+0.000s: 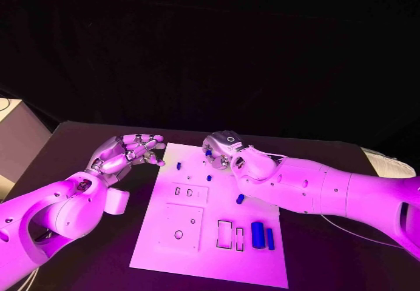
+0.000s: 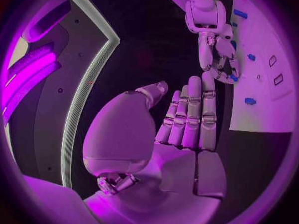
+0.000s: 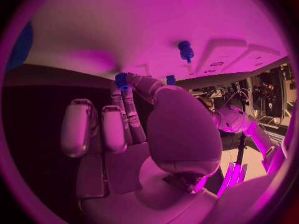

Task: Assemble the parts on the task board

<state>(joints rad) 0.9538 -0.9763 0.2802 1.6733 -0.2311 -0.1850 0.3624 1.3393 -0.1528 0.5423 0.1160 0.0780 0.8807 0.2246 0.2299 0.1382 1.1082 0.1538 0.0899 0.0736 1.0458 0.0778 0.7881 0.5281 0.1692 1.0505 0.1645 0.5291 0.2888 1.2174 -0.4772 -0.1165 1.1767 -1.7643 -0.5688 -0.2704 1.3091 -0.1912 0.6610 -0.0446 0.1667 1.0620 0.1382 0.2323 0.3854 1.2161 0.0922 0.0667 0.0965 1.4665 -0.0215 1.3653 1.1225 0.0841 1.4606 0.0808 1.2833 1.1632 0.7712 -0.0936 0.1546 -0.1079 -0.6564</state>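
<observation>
The white task board (image 1: 206,254) lies in the middle of the black table. My right hand (image 1: 226,151) reaches over its far edge, fingertips down, and pinches a small blue part (image 3: 122,79) between thumb and a finger, right at the board surface (image 3: 124,30). A blue peg (image 3: 186,50) stands on the board just this side of it. My left hand (image 1: 131,154) hovers beside the board's far left corner, fingers (image 2: 190,119) stretched out and apart, holding nothing. Other blue parts lie on the board: one small (image 1: 178,165), one (image 1: 240,198) mid-board, two long ones (image 1: 257,234) near the right edge.
The board has rectangular recesses (image 1: 231,234) and a square plate with a hole (image 1: 180,227) in its near half. A pale box (image 1: 17,136) stands off the table's left side. A cable (image 1: 350,230) trails under my right arm.
</observation>
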